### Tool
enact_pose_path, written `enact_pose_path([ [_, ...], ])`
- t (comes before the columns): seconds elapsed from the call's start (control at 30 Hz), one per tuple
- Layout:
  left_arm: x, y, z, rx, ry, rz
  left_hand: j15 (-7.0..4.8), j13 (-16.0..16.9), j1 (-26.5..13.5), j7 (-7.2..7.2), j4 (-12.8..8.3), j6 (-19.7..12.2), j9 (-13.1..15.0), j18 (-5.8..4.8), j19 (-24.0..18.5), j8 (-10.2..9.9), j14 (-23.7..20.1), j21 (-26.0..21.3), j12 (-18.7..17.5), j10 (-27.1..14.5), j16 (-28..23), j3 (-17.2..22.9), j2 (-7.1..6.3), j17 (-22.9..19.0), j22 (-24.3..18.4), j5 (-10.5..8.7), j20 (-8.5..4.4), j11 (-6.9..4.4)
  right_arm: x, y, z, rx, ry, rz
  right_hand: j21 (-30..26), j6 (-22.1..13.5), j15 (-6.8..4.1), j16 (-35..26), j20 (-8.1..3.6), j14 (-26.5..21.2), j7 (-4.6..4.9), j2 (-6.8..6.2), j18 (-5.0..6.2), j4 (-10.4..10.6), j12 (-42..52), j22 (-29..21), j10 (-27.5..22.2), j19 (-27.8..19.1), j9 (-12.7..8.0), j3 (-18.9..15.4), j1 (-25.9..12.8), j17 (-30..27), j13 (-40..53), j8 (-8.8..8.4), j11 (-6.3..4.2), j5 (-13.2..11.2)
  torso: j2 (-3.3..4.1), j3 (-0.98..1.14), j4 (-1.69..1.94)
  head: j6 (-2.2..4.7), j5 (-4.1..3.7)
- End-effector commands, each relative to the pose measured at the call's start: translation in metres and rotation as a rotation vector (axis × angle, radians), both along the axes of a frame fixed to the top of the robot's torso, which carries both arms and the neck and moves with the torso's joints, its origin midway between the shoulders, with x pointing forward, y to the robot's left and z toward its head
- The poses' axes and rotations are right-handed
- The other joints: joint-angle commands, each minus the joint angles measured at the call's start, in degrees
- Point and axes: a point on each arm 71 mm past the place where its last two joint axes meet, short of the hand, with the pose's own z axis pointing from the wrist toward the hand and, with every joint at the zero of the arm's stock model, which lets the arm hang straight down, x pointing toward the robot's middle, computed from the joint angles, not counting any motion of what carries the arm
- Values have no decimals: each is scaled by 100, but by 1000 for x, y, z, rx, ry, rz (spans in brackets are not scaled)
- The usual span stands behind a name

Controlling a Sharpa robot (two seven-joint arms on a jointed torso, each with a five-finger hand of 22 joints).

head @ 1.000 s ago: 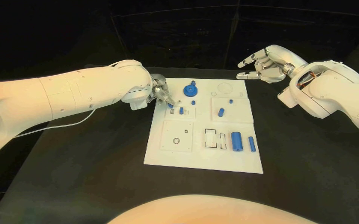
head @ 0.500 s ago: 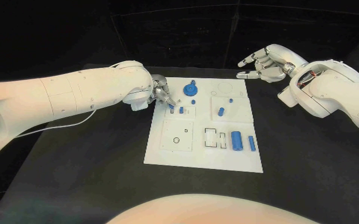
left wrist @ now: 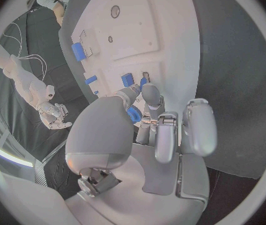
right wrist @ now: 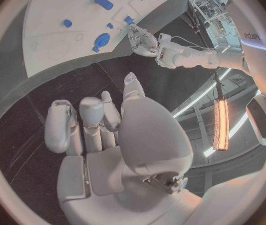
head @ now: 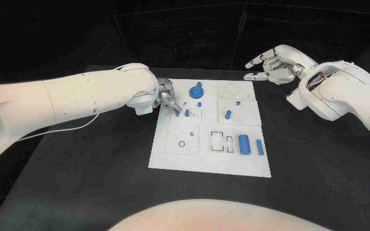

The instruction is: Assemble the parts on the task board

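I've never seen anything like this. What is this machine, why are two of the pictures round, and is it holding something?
It is a robot with two white arms ending in silver hands. One picture looks down from its head at a black table; the round ones come from fisheye cameras at each wrist. On the table lies a white task board carrying small blue parts, such as a cylinder. The left hand reaches over the board's edge and pinches a small blue part between its fingertips. The right hand hovers beyond the board's far corner, fingers apart, holding nothing.
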Motion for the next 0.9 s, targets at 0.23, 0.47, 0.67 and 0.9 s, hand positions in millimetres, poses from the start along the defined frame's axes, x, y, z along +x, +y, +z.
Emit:
enact_pose_path([
  [0.23,-3,0,-3,23,36,-25,-26,17,1,-17,-819,39,11,-13,18,38,606,20,28,39,18,856,31,1509,87,23,-23,-15,0,1,2,1,-6,10,-25,4,-10,-30,-12,9,-8,48,49,-1,-1,-8,-12,-29,1,-44,16,0,4,32,1,33,-3,0,-4,5,11],
  [0.47,-5,0,-3,27,46,-34,-26,37,-3,-17,-823,40,13,-12,15,40,606,13,44,44,18,865,27,1509,81,25,-24,-16,0,1,2,0,-4,9,-25,4,-10,-30,-12,9,-8,48,49,-1,-1,-8,-12,-29,1,-44,16,0,4,32,1,33,0,1,3,17,17],
  [0.67,-5,1,-4,29,50,-37,-27,53,-6,-17,-825,40,15,-12,15,42,606,14,57,48,18,868,24,1509,82,26,-24,-16,0,1,2,0,-4,10,-26,8,-11,-31,-12,10,-10,52,49,-1,1,-7,-11,-28,2,-49,21,1,5,37,0,35,2,1,2,7,21],
  [0.9,-5,0,-4,31,55,-41,-29,101,-50,-22,-825,49,27,-14,19,56,606,19,97,66,18,899,12,1509,89,45,-27,-17,0,1,2,0,-5,11,-26,8,-11,-31,-12,10,-10,52,49,-1,1,-7,-11,-28,2,-49,21,1,5,37,0,35,-1,1,-4,5,21],
])
